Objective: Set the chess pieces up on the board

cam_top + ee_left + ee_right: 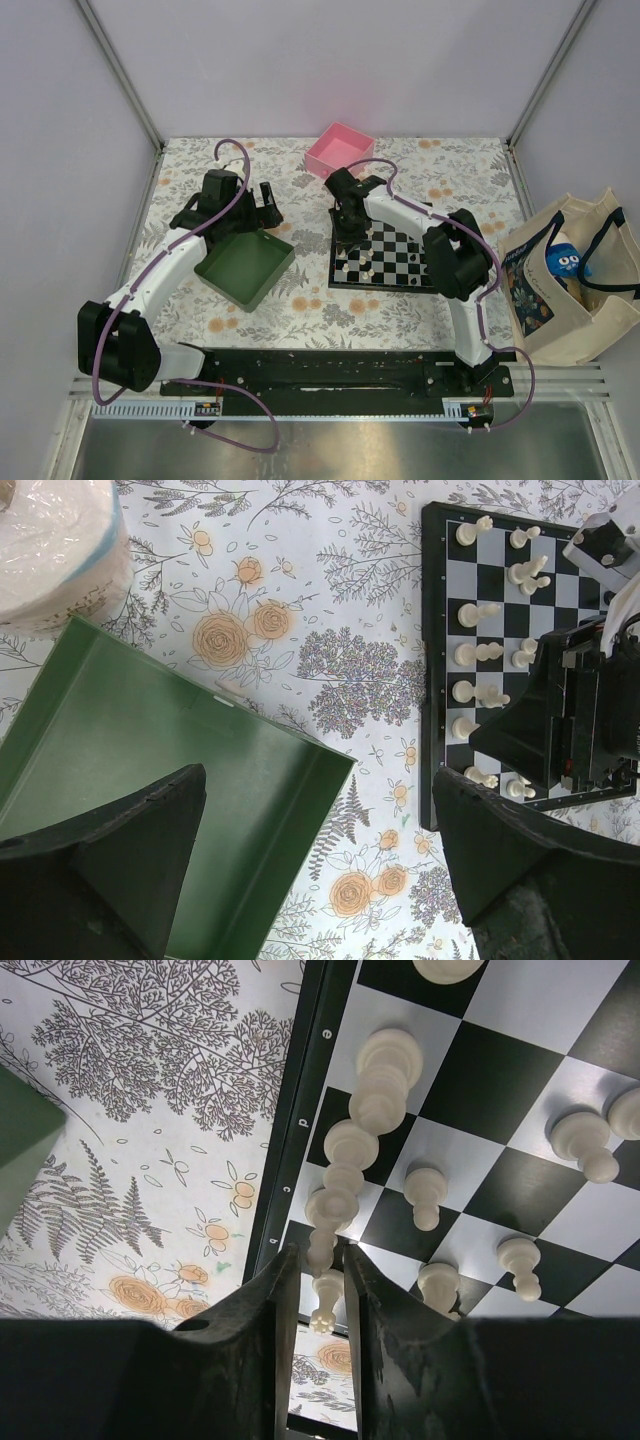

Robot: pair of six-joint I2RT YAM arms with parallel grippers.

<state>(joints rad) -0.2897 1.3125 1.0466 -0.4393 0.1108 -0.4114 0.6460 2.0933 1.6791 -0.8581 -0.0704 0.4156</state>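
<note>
A: Quick, left to right. What's the left claw (320,772) doing?

B: Fingers spread wide, nothing btwn them. It hangs over the edge of the green tray (200,740), which sits on the tabletop (300,310) (flowered cloth on it).

A: Anything else on that side?

B: A white roll (55,550) in clear wrap, just beside the tray's far corner in the left wrist view.

A: And the middle?

B: A pink box (340,150) at the far edge of the tabletop. The board (430,630) lies in front of it, to the right of the tray w/ bare cloth btwn them. The board has a dark rim w/ small letters on it.

A: Where are the pieces?

B: The cream pieces (478,612) stand upright in approx two rows along the side of the board that faces the tray.

A: Right claw (322,1255)?

B: Low over that same side of the board, close to the rim. The fingers are nearly together w/ only a narrow slot left, and one cream piece (325,1288) stands in the slot. Can't tell if the pads press it or just flank it.

A: Far right?

B: A cream bag (585,310) w/ dark handles, off the tabletop and beyond the frame post. A blue thing (570,262) pokes out of it.
</note>
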